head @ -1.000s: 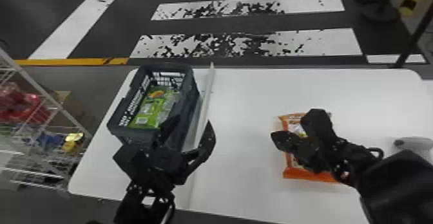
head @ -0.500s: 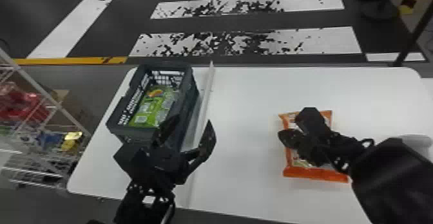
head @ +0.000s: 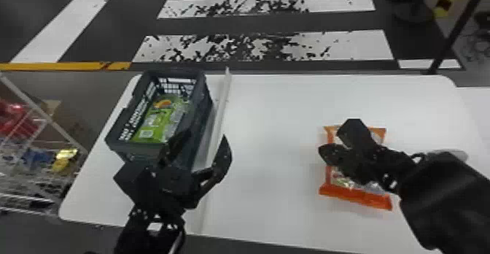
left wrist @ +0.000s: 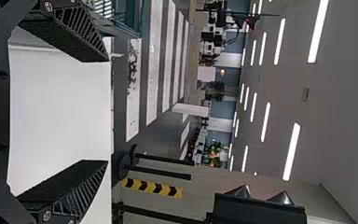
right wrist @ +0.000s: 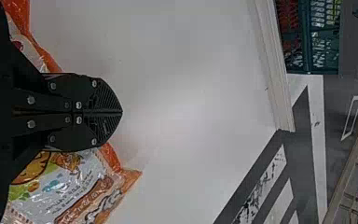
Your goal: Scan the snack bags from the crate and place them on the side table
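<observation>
"Striped floor point(head: 255, 47) beyond, white tabletop point(head: 269, 125) in front; where is the bag?"

"The orange snack bag point(head: 352, 196) lies flat towards the near right corner, beneath the right gripper point(right wrist: 119, 112); the crate point(head: 136, 149) sits along the left edge, green packs point(head: 156, 125) inside, with a pale strip point(head: 220, 122) beside it."

"And the right fingers?"

"Pressed together, with no bag seen between them; I'd guess the step is to take hold of that bag for scanning; so part them first, well clear of the film, then lower them around a gathered fold or a sealed end."

"Why not the middle?"

"A loose, slippery pack would probably bulge and slide out; squeeze gently, keep the printed face uncovered for the scan, and lift before carrying, or a trailing corner may drag."

"How is the arm set?"

"The right forearm point(head: 446, 202) slants in over the right edge, its fingers pointing across towards the crate's side; the left gripper point(head: 206, 137) comes in over the near edge, wide apart and empty beside the crate's near end, pointing towards the far edge; I'd keep it there, out of the way."
</observation>
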Action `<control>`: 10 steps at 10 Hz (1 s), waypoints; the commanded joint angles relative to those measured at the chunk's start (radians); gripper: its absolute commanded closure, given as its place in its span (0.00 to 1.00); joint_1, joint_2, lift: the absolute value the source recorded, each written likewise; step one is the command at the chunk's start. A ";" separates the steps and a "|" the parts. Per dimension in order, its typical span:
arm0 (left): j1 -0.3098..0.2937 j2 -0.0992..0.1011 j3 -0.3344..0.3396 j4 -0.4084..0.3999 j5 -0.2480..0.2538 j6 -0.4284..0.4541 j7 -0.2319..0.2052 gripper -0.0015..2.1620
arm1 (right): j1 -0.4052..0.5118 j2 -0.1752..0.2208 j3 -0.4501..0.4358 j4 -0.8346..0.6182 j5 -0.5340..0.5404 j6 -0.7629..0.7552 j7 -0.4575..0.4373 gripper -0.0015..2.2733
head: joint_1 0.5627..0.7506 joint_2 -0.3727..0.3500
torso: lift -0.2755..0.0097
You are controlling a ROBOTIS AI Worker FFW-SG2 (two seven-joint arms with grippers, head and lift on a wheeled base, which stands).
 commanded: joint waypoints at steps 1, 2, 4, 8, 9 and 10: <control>-0.002 0.002 0.001 0.003 0.001 0.000 0.000 0.05 | 0.003 -0.012 -0.015 -0.012 -0.001 0.001 0.002 0.99 | 0.70 0.68 | 0.79; -0.002 0.002 0.000 0.006 0.003 -0.003 0.000 0.05 | 0.022 -0.012 -0.018 -0.040 -0.008 0.004 0.015 0.99 | 0.70 0.67 | 0.79; -0.005 0.002 0.000 0.008 0.005 0.000 -0.002 0.05 | 0.068 -0.010 -0.010 -0.104 -0.021 0.007 0.028 0.99 | 0.70 0.67 | 0.79; -0.006 0.003 -0.002 0.011 0.005 -0.003 -0.002 0.05 | 0.099 -0.029 -0.015 -0.110 -0.015 0.019 0.042 0.99 | 0.70 0.71 | 0.79; -0.006 0.003 -0.003 0.011 0.006 -0.003 -0.002 0.05 | 0.105 -0.039 -0.018 -0.113 -0.017 0.019 0.044 0.99 | 0.70 0.70 | 0.79; -0.008 0.002 -0.006 0.013 0.005 -0.003 -0.002 0.05 | 0.112 -0.049 -0.027 -0.121 -0.017 0.022 0.047 0.99 | 0.70 0.69 | 0.79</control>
